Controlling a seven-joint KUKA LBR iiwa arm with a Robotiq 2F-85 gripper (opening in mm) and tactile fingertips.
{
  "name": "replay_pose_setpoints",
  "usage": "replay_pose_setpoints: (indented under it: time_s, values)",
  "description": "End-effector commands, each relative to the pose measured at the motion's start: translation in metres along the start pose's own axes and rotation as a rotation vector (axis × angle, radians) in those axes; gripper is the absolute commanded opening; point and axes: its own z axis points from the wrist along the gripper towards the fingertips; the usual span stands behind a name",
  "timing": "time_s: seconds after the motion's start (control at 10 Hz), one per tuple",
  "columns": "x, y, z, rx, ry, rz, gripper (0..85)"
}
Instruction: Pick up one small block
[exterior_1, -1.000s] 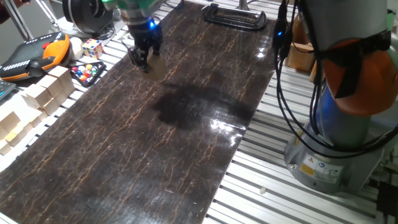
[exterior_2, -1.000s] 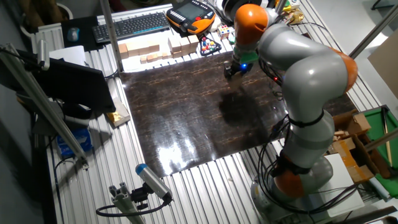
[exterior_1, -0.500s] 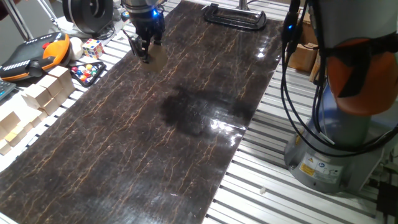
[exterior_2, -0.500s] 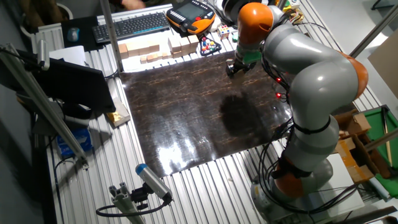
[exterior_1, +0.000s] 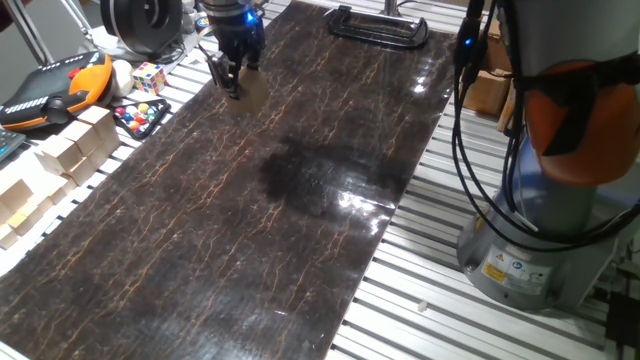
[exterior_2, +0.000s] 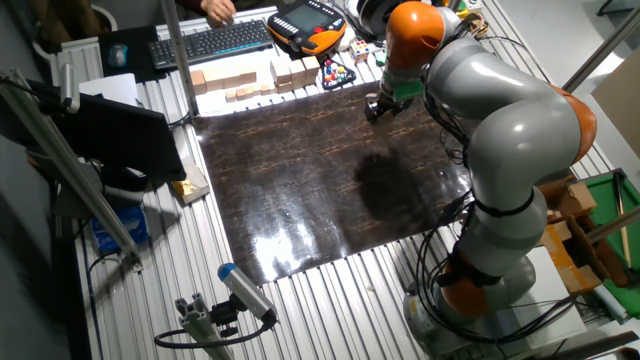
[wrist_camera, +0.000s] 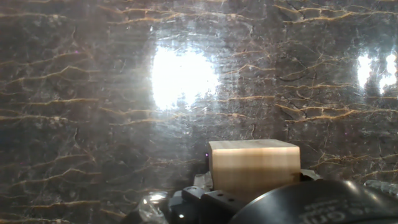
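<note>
The small block is a plain light-tan wooden cube at the far left corner of the dark marble-patterned mat. My gripper is closed around it and seems to hold it well above the mat. In the hand view the block fills the lower middle, right in front of the black gripper body; the fingertips are hidden there. In the other fixed view the gripper hangs over the mat's far edge and the block is too small to make out.
Left of the mat are a multicoloured puzzle cube, a tray of coloured balls, several larger pale wooden blocks and an orange pendant. A black clamp lies at the far end. The robot base stands at the right.
Over the last second the gripper rose, and the block moved with it. In the last half second almost nothing moved.
</note>
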Motion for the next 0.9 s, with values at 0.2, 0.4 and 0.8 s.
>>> replay_pose_setpoints:
  time_s: [0.2, 0.4, 0.8]
  values:
    - [0.0002, 0.0003, 0.0, -0.003, 0.002, -0.003, 0.7]
    - [-0.001, 0.0001, 0.0009, -0.002, 0.0, -0.003, 0.7]
    - [-0.0014, 0.0001, 0.0013, -0.003, 0.0, -0.003, 0.7]
